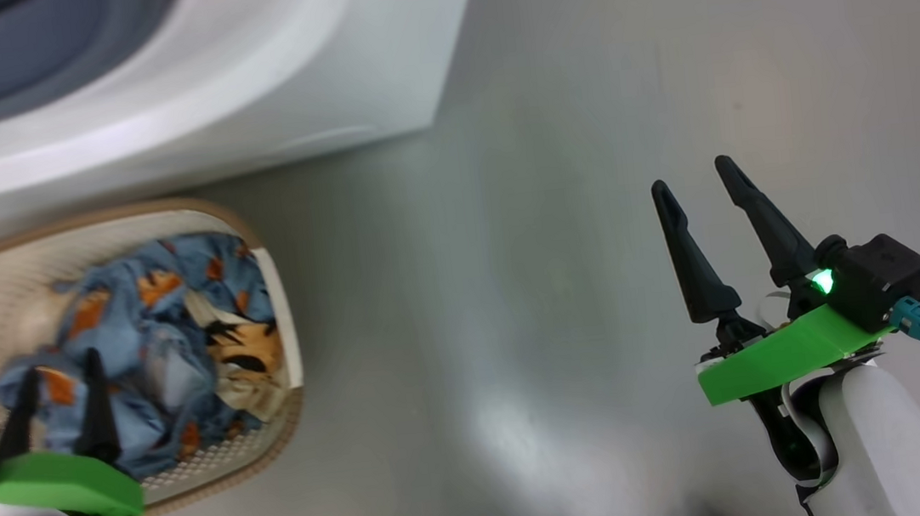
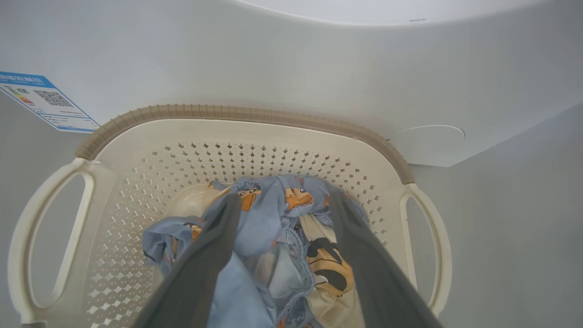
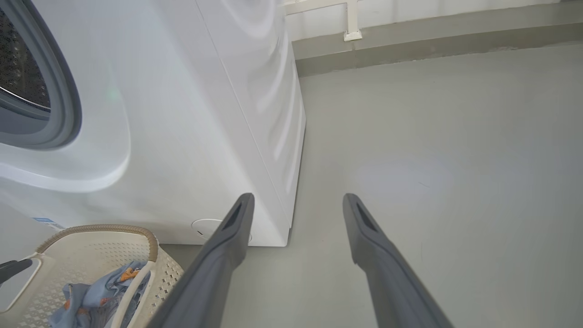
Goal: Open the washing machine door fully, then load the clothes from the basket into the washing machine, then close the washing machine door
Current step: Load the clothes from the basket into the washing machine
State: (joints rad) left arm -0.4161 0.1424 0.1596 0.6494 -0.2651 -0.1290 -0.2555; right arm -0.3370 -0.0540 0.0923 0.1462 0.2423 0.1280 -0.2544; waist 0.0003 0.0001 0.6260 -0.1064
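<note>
The cream basket (image 1: 164, 209) stands on the floor against the front of the white washing machine (image 1: 278, 72). It holds the clothes (image 1: 151, 325), a light blue bundle with orange and black prints. My left gripper (image 1: 61, 364) is open above the bundle. In the left wrist view its two fingers straddle a ridge of the clothes (image 2: 268, 218) inside the basket (image 2: 246, 111). My right gripper (image 1: 691, 174) is open over bare floor, well right of the basket. The right wrist view shows the right gripper (image 3: 297, 200), the machine's grey rubber ring (image 3: 68, 105) and the drum (image 3: 23, 68). The washing machine door is out of view.
Grey floor (image 1: 519, 329) stretches to the right of the machine and basket. A blue label (image 2: 45, 100) and a round flap (image 2: 430, 136) sit low on the machine's front. A wall base with a white post (image 3: 350, 32) runs along the back.
</note>
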